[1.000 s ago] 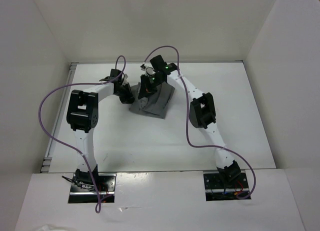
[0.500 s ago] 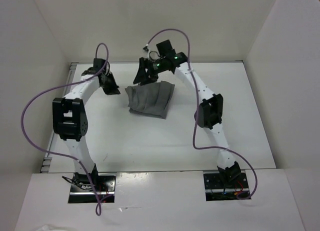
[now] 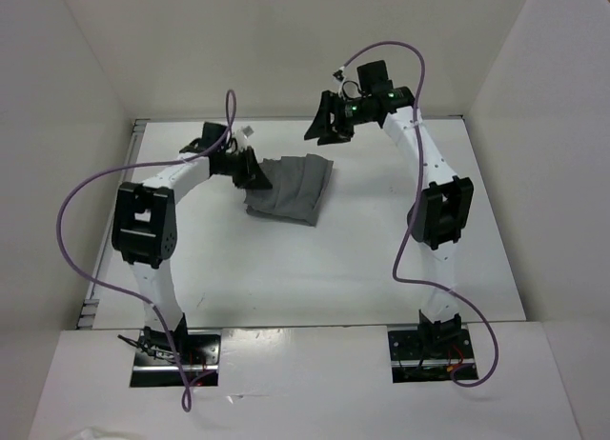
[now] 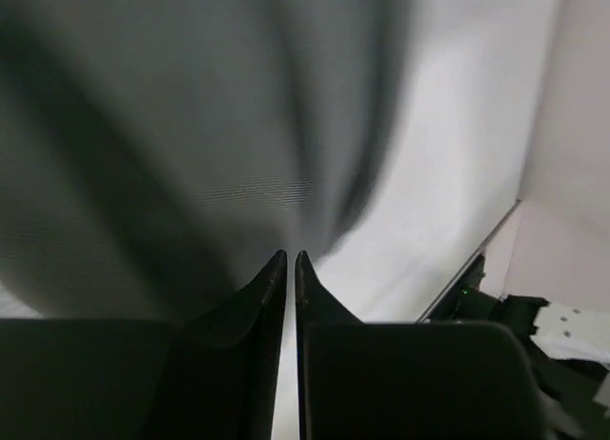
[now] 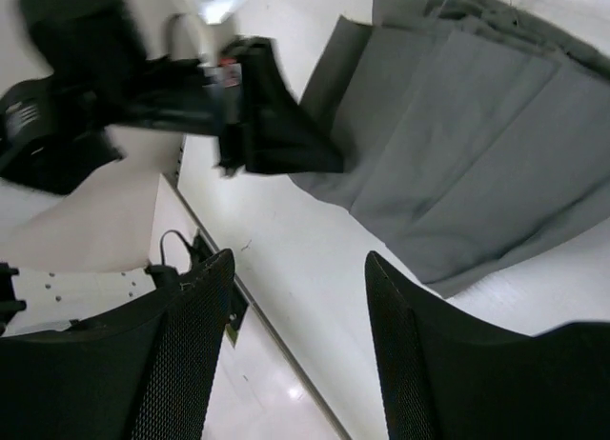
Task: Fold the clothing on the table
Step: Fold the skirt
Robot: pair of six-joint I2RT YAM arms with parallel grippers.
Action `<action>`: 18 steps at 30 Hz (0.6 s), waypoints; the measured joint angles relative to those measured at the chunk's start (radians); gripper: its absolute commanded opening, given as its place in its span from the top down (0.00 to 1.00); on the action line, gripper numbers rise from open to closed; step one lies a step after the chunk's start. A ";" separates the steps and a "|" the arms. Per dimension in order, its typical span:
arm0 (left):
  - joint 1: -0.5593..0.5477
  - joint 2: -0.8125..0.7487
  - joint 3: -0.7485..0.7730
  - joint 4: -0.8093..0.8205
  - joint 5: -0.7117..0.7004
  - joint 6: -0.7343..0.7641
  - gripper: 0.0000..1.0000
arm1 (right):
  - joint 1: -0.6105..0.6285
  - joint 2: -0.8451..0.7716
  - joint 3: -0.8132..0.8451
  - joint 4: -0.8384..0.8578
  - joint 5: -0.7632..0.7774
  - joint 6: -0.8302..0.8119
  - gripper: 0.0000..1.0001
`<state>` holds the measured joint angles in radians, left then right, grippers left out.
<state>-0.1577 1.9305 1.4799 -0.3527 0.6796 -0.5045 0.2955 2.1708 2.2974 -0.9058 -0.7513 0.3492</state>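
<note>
Inspecting the top view first: the clothing (image 3: 291, 190) lies flat on the table (image 3: 286, 278), toward 12 o'clock of the table's centre, a grey slab folded in several layers. It is nearly as broad as it is deep, so the long axis is weak. The creases and side edges run from about 1 o'clock to 7 o'clock, and I judge that to be the axis. The left gripper (image 3: 259, 177) sits at the 9 o'clock edge; whether it touches the fabric or is just over it cannot be told. The right gripper (image 3: 319, 130) hangs off the 1 o'clock corner, clear of the fabric. Left wrist view, blurred: the left gripper (image 4: 291, 261) has its jaws all but together, with a thin slit between them and no fabric in it. The clothing (image 4: 191, 126) fills the field from 9 to 12 o'clock. Right wrist view: the right gripper (image 5: 300, 264) stands wide and empty, with the clothing (image 5: 477, 145) at 1 o'clock, its layered edges plain. Judgement: light, limp, not fragile, likely to sag and to slide on the glossy top. The layers may part if only the top one is pinched. Take hold at two corners of one edge, pinching all layers.
</note>
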 measured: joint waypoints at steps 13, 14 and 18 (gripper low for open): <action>0.031 0.211 -0.007 0.006 0.059 -0.051 0.55 | 0.000 -0.036 -0.216 0.014 0.021 -0.031 0.34; 0.034 0.173 -0.009 -0.008 0.052 -0.050 0.43 | -0.002 -0.060 -0.261 0.020 0.039 -0.033 0.34; 0.061 -0.102 -0.008 -0.063 -0.003 -0.020 0.29 | -0.006 -0.183 -0.454 0.040 0.190 -0.021 0.34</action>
<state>-0.0967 1.8282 1.4723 -0.4152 0.6762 -0.5243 0.2897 1.9873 1.8431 -0.8658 -0.5610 0.3286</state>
